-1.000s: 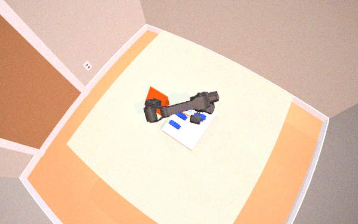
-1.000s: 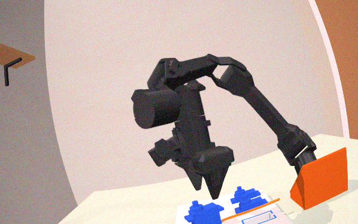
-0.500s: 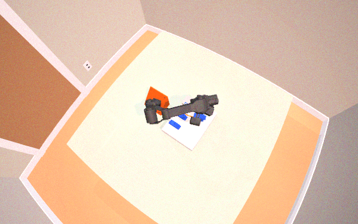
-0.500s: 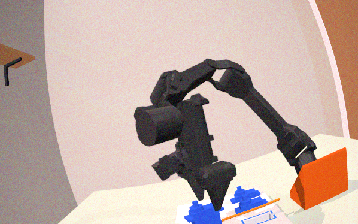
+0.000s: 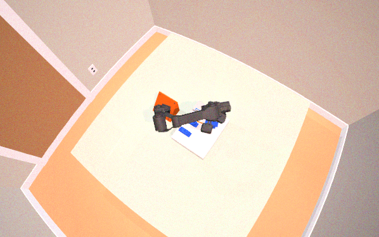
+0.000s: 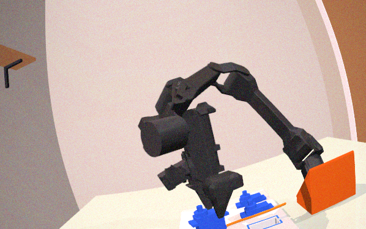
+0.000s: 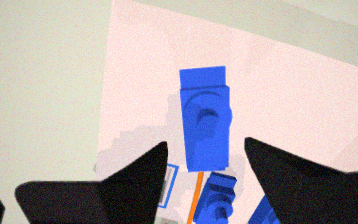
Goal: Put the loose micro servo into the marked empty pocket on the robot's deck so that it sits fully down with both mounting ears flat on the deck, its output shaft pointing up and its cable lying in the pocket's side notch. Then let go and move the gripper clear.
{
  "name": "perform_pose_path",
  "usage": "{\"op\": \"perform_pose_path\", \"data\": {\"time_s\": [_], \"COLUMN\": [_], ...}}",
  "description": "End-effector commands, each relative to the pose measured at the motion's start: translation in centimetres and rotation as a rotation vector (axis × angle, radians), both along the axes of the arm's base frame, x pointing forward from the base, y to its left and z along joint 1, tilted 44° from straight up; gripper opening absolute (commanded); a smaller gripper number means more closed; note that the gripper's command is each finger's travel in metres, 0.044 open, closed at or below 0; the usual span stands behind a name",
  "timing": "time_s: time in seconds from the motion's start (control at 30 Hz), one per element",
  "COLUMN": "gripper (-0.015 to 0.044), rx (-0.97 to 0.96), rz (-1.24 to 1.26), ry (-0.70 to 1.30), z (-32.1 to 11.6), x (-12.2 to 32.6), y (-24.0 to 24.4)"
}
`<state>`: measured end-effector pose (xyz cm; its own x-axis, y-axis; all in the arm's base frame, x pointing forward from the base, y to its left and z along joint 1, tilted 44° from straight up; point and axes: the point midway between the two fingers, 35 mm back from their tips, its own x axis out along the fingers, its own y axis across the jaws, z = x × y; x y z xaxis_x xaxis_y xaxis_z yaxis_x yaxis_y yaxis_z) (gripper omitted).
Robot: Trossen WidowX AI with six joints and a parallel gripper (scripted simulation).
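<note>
The loose blue micro servo (image 5: 214, 124) (image 6: 207, 220) (image 7: 205, 135) stands on the white deck (image 5: 201, 149) (image 7: 135, 60), its output shaft up. Its orange cable (image 6: 255, 213) (image 7: 196, 197) runs from one end past the marked pocket. The pocket's blue outline (image 6: 262, 221) (image 7: 172, 186) shows partly behind the left finger in the wrist view; its inside looks empty in the exterior view. My gripper (image 6: 215, 212) (image 7: 205, 144) is partly open and points down at the loose servo. In the wrist view the fingertips stand either side of its cable end, with a gap on each side. The top view shows one finger beside the arm.
Two other blue servos (image 5: 185, 132) (image 7: 214, 202) (image 7: 263, 212) sit on the deck beside the cable. An orange wedge-shaped block (image 5: 166, 101) (image 6: 335, 183) stands near the arm's base, beyond the deck.
</note>
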<state>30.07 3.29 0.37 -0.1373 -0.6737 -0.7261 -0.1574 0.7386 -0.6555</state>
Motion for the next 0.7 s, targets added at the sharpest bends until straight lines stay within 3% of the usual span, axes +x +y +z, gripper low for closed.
{"op": "perform_pose_path", "data": {"time_s": [0.0, 0.07, 0.27, 0.37, 0.67], "gripper": [0.0177, 0.0125, 0.0085, 0.0006, 0.0000], "rx": [-0.002, -0.002, -0.002, -0.002, -0.001], "rz": [0.005, 0.005, 0.005, 0.005, 0.005], "ry": [0.002, 0.002, 0.002, 0.002, 0.003], "z": [0.0, 0.0, 0.0, 0.3, 2.4], "x": [0.0, 0.0, 0.0, 0.1, -0.2], "y": [-0.1, -0.1, -0.1, 0.3, 1.8]}}
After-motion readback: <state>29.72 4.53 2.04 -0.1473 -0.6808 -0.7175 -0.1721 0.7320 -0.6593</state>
